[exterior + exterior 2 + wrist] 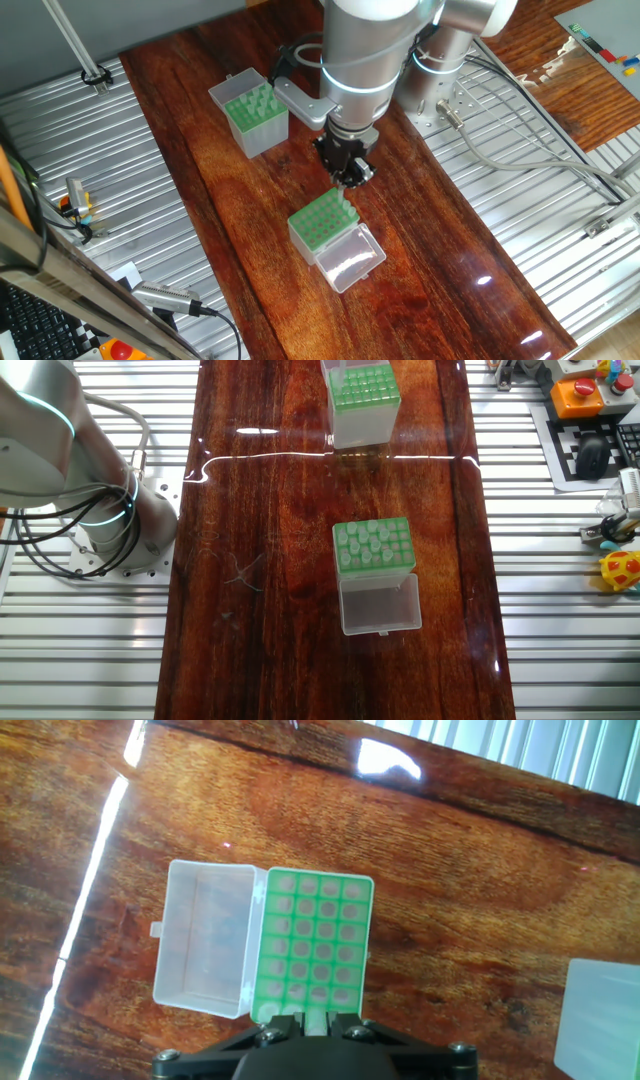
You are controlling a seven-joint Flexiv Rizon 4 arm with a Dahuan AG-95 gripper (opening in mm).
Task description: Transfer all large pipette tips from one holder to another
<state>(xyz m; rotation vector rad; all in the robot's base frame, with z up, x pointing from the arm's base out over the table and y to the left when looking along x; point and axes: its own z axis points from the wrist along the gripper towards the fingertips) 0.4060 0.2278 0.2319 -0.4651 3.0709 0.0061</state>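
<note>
gripper (349,180) hangs just above one edge of shorter green-topped box (322,222), fingers pinching pale pipette tip (316,1022). clear hinged lid (203,952) lies open flat beside green plate on wooden table (260,510). several tips (372,546) stand in that box's holes. taller grey-sided holder (251,110) sits well apart, further tips (257,101) upright in it. robot arm (365,55) rises above gripper.

table (260,540): dark glossy wood | taller green-topped box (364,405) | shorter box (375,560), lid open
</note>
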